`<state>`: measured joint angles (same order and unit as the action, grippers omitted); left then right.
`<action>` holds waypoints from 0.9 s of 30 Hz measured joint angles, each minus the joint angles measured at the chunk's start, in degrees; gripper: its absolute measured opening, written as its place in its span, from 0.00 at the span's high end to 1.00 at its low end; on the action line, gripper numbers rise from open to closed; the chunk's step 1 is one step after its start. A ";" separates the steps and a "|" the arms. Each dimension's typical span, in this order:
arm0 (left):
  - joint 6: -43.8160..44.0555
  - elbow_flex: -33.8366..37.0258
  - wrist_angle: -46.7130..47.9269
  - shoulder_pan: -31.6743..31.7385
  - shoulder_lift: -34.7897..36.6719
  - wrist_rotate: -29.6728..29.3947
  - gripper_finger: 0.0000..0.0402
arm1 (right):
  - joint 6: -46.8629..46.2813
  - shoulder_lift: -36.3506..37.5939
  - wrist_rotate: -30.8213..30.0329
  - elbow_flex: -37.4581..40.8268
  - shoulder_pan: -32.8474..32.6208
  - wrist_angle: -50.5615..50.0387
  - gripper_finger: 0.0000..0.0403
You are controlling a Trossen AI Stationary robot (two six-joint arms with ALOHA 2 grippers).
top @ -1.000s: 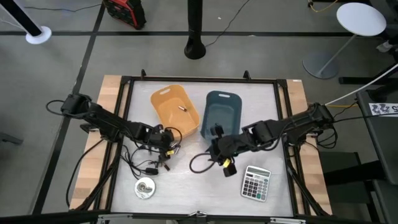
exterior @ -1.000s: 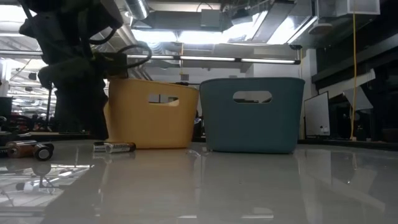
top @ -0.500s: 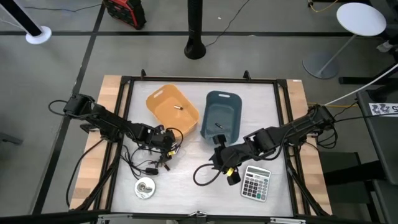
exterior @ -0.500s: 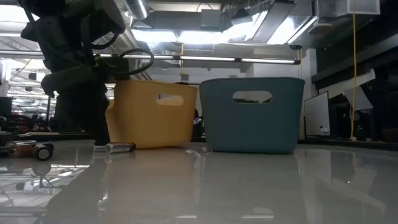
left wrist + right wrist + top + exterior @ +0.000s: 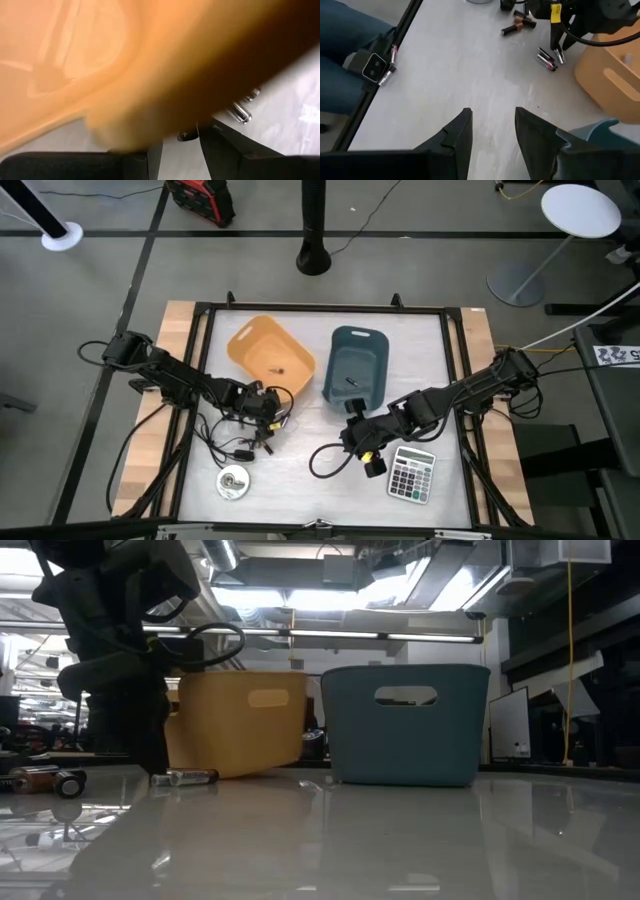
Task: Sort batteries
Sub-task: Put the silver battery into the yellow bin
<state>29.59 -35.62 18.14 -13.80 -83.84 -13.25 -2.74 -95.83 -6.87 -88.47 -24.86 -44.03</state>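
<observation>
We see the orange bin [image 5: 270, 358] turned askew beside the blue bin [image 5: 357, 366], each with one small battery inside. More batteries [image 5: 546, 59] lie on the table [image 5: 310, 430] near the orange bin: silvery pair by the left gripper [image 5: 268, 412], dark coppery-ended ones further off. Left fingers [image 5: 220, 145] slightly apart, gripping nothing, tight against the orange bin. Right gripper [image 5: 490, 120] released, empty, above bare table by the calculator [image 5: 411, 474]

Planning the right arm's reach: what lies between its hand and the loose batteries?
Bare tabletop only, per the right wrist view, from the open right hand to the batteries.
</observation>
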 joint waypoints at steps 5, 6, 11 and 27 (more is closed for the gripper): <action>-0.01 0.00 -0.03 0.00 0.01 -0.01 0.71 | 0.00 0.00 0.00 0.00 0.02 0.24 0.64; 0.01 0.00 0.04 0.00 0.01 -0.06 0.72 | 0.00 0.00 0.00 0.00 0.02 0.26 0.64; -0.01 0.00 1.39 -0.02 0.01 -0.05 0.79 | 0.00 0.00 0.00 0.00 0.02 0.29 0.64; -1.12 0.00 1.00 0.00 0.01 -0.03 0.88 | 0.00 0.00 0.02 -0.02 0.11 0.66 0.64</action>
<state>28.47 -35.62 19.14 -13.80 -83.83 -13.28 -2.74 -95.83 -6.85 -88.49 -24.75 -43.38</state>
